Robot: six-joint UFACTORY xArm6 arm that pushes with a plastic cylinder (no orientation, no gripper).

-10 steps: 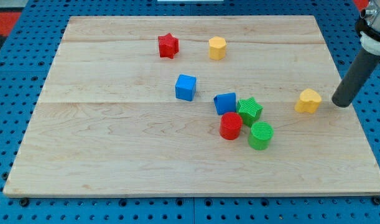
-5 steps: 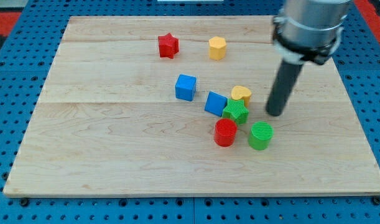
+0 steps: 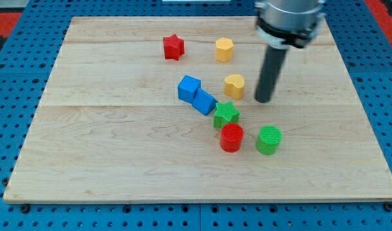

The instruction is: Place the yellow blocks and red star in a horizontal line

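Observation:
A red star (image 3: 173,47) lies near the view's top, left of centre. A yellow hexagonal block (image 3: 224,49) lies to its right at the same height. A second yellow block (image 3: 234,85), heart-like in shape, lies lower, below the hexagon. My tip (image 3: 264,99) is just right of this yellow block and slightly lower, a small gap apart. The rod rises toward the view's top.
Two blue cubes (image 3: 189,87) (image 3: 204,101) touch each other left of the lower yellow block. A green star (image 3: 226,115), a red cylinder (image 3: 231,137) and a green cylinder (image 3: 269,139) lie below. The wooden board (image 3: 86,147) sits on a blue pegboard.
My tip has swept leftward and upward, pushing the lower yellow block from the right side to the centre. The blue cube and green star were shoved left; the two blue cubes now touch.

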